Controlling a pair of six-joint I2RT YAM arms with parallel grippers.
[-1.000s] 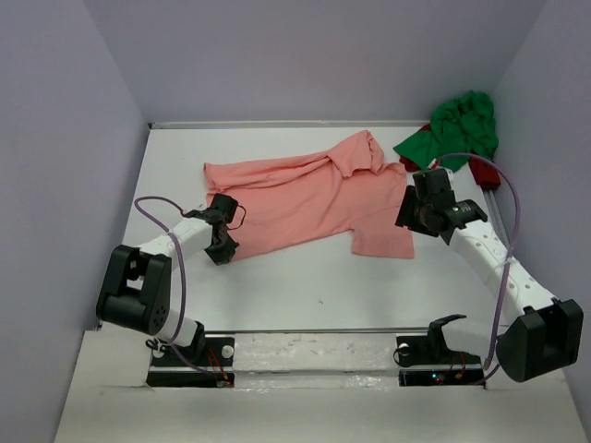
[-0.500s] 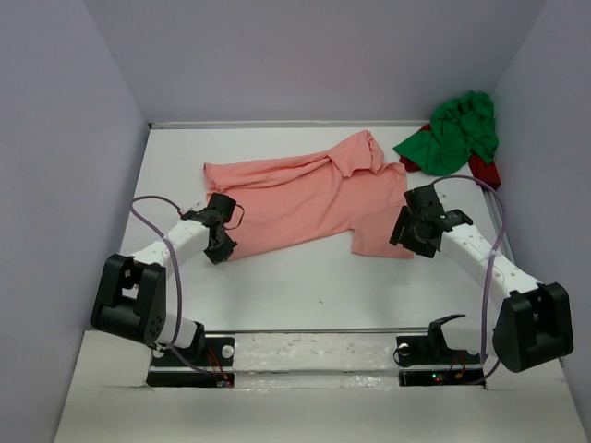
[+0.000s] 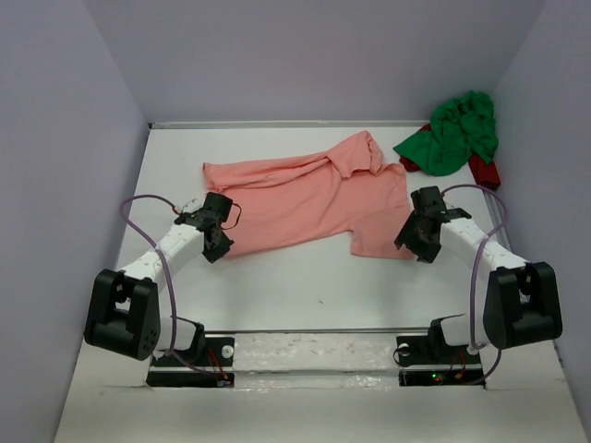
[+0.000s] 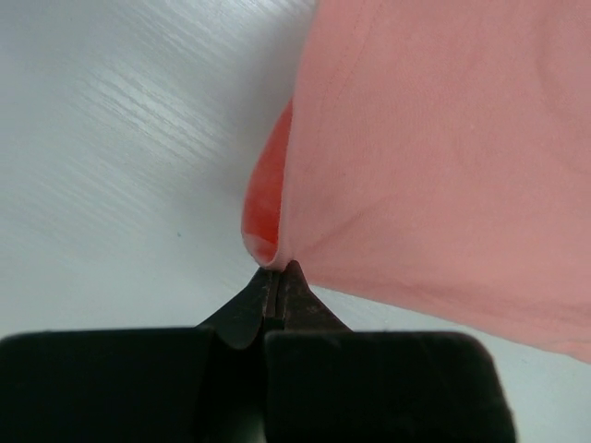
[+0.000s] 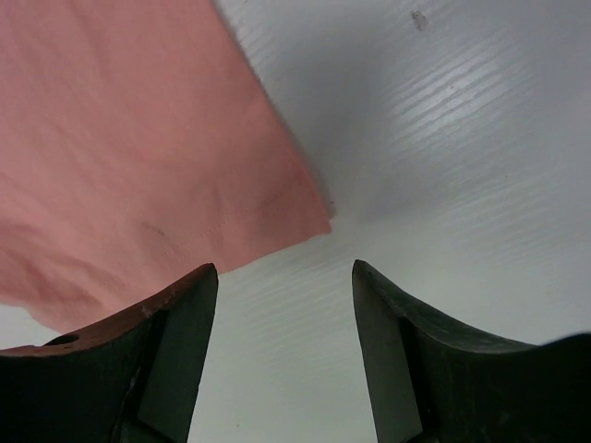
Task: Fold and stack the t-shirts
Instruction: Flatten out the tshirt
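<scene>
**Q:** State of the left claw [image 4: 277,284]?
**A:** Pinched tight on the near-left hem of the pink t-shirt [image 3: 314,198], which lies spread mid-tabletop [image 3: 305,295].
**Q:** And the right claw [image 5: 282,277]?
**A:** Spread wide over the near-right corner, gripping nothing. Judged: both near corners are wanted before folding.
**Q:** The green t-shirt [image 3: 452,134]?
**A:** Bunched at far right, awaiting its turn.

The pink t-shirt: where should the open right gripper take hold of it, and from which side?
Grip the pink t-shirt at its near right corner. That corner lies flat and pointed, with bare table beside it, so the right gripper should probably come from the table side, jaws astride the edge. The left gripper pinches the near left corner.
</scene>
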